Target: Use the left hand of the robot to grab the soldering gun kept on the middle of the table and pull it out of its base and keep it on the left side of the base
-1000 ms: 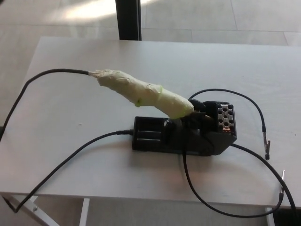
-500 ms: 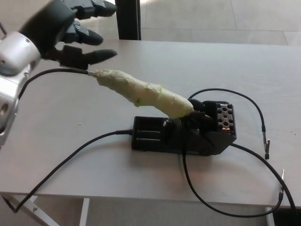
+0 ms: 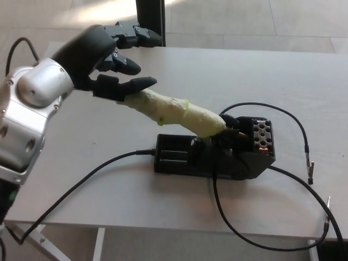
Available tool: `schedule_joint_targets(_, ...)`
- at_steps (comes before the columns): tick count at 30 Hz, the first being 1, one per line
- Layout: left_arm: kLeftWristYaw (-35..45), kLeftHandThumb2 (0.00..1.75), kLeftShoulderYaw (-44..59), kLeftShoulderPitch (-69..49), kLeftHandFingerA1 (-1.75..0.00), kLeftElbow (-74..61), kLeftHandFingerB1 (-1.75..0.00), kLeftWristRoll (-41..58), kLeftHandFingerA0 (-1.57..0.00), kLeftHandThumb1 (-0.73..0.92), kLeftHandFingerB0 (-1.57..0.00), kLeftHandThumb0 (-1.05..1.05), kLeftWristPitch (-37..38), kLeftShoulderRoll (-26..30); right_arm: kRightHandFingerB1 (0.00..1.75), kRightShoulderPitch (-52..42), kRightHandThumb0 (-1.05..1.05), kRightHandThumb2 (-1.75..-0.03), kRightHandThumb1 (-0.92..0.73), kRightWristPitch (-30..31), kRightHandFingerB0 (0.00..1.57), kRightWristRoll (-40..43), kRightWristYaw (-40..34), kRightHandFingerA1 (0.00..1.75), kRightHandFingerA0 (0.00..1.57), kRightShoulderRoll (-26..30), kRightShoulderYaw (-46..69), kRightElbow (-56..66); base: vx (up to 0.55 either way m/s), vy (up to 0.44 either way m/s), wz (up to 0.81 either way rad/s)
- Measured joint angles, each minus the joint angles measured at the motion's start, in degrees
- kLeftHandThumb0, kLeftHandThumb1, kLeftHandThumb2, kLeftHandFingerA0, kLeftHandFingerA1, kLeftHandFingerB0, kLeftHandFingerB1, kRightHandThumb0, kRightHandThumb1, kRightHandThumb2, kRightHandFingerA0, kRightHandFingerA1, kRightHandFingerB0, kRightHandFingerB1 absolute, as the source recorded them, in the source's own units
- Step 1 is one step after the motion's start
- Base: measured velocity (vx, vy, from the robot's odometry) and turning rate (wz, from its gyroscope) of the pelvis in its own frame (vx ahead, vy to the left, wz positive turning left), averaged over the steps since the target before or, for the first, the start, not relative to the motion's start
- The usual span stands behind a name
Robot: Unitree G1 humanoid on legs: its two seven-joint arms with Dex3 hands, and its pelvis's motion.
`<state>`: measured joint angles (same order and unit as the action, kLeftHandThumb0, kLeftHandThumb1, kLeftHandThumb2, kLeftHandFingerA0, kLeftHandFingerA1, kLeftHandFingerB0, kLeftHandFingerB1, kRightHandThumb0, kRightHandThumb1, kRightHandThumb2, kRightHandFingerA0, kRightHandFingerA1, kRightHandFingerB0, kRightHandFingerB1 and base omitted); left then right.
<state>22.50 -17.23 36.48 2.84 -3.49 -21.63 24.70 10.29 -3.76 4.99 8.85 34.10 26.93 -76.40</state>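
The soldering gun [image 3: 176, 112], its handle wrapped in pale yellow-green tape, lies slanted with its tip end seated in the black base [image 3: 215, 155] at the middle of the table. My left hand [image 3: 106, 57] hovers open over the upper left end of the handle, fingers [image 3: 133, 84] spread and thumb low beside the tape, not closed on it. The handle's far end and its cable are hidden under the hand. My right hand does not show.
Black cables [image 3: 92, 176] run from the base across the white table [image 3: 283, 70] to the front left and right. Two small clip leads [image 3: 310, 168] lie near the right edge. A dark post [image 3: 149, 16] stands behind the table.
My left arm has come in from the upper left and moved right and down, so the open hand now covers the handle's end. The gun and base have not moved.
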Motion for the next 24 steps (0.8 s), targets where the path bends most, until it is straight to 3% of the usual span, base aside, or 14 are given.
schedule_joint_targets(2,0.3,0.59,0.4,-0.3,-0.53,0.0,-0.37,0.1,-0.39,0.64,-0.23,-0.63,-0.1,-0.8,1.53,0.0,-0.90,-1.16,-0.20,0.0,0.00,0.0,0.0,1.59,0.49,0.0,0.0,0.0,0.00,0.000,0.00)
schedule_joint_targets(4,0.6,0.87,0.6,-0.9,-0.60,0.0,-0.47,0.2,-0.35,0.53,-0.16,-0.64,-0.2,-1.7,1.53,0.0,-0.86,-1.17,-0.22,0.0,0.00,0.0,0.0,1.63,0.49,0.0,0.1,0.0,0.00,0.000,0.00)
schedule_joint_targets(5,0.8,0.87,0.7,-1.2,-0.60,0.0,-0.47,0.2,-0.34,0.53,-0.16,-0.63,-0.3,-2.0,0.97,0.0,-0.88,-1.19,-0.32,0.0,0.24,0.0,0.0,1.19,0.70,0.0,0.1,0.0,0.00,0.000,0.00)
schedule_joint_targets(9,1.4,0.87,0.7,-1.5,-0.60,-0.5,-0.48,0.1,-0.32,0.55,-0.15,-0.64,-0.4,-2.6,0.98,-0.1,-0.85,-1.18,-0.30,0.0,0.30,0.0,0.0,1.21,0.79,0.0,0.2,0.0,0.00,0.000,0.00)
schedule_joint_targets(10,1.6,0.87,0.7,-1.5,-0.60,-0.6,-0.48,0.0,-0.33,0.55,-0.16,-0.64,-0.4,-2.7,1.54,-0.1,-0.86,-1.15,-0.23,0.0,0.01,0.0,0.0,1.57,0.49,0.0,0.2,0.0,0.00,0.000,0.00)
schedule_joint_targets(14,1.9,0.99,0.2,-1.2,-0.71,-0.6,-0.48,-0.3,-0.54,0.48,-0.06,-0.44,-0.8,-4.1,1.53,-0.2,-0.88,-1.19,-0.19,0.0,0.00,0.0,0.0,1.55,0.64,0.0,0.3,0.0,0.00,0.000,0.00)
schedule_joint_targets(15,1.9,0.61,0.1,-1.0,-0.62,-0.5,-0.37,-0.4,-0.59,0.68,-0.20,-0.61,-1.0,-4.5,1.48,-0.2,-0.89,-1.17,-0.24,0.0,0.00,0.0,0.0,1.53,0.61,0.0,0.4,0.0,0.00,0.000,0.00)
schedule_joint_targets(16,1.9,0.61,0.1,-0.8,-0.58,-0.5,-0.36,-0.5,-0.48,0.71,-0.24,-0.62,-1.1,-4.8,1.00,-0.2,-0.90,-1.22,-0.29,0.0,0.25,0.0,0.0,1.30,0.93,0.0,0.3,0.0,0.00,0.000,0.00)
schedule_joint_targets(19,2.1,0.61,-0.9,0.1,-0.57,-1.0,-0.37,-0.9,-0.47,0.72,-0.25,-0.66,-3.0,-5.9,0.99,-0.1,-0.93,-1.23,-0.31,0.0,0.21,-0.1,0.0,1.29,0.93,0.1,0.3,0.0,0.00,0.000,0.00)
schedule_joint_targets(20,2.2,0.61,-1.3,0.3,-0.57,-1.3,-0.38,-1.1,-0.43,0.71,-0.25,-0.68,-3.5,-6.2,1.57,-0.1,-0.78,-1.21,-0.12,0.0,0.00,-0.1,0.0,1.51,0.76,0.1,0.2,0.0,0.00,0.000,0.00)
schedule_joint_targets(21,2.4,0.61,-1.5,0.3,-0.57,-1.7,-0.38,-1.2,-0.43,0.71,-0.25,-0.68,-3.9,-6.3,1.57,0.0,-0.78,-1.21,-0.12,0.0,0.00,-0.1,0.0,1.51,0.76,0.1,0.2,0.0,0.00,0.000,0.00)
schedule_joint_targets(22,2.6,0.61,-1.9,0.3,-0.58,-2.3,-0.38,-1.2,-0.43,0.72,-0.24,-0.65,-4.4,-6.5,1.00,0.1,-0.80,-1.17,-0.26,0.0,0.33,-0.1,0.0,1.22,0.92,0.2,0.2,0.0,0.00,0.000,0.00)
schedule_joint_targets(23,2.8,0.61,-2.2,0.3,-0.58,-2.7,-0.38,-1.4,-0.43,0.72,-0.24,-0.65,-4.8,-6.6,1.00,0.2,-0.80,-1.17,-0.26,0.0,0.33,-0.1,0.0,1.22,0.92,0.2,0.2,0.0,0.00,0.000,0.00)
schedule_joint_targets(24,2.9,0.91,-2.4,0.3,-0.65,-3.1,-0.49,-1.6,-0.44,0.56,-0.20,-0.65,-5.0,-6.6,0.94,0.3,-0.83,-1.20,-0.27,0.0,0.20,-0.1,0.0,1.26,1.11,0.3,0.2,0.0,0.00,0.000,0.00)
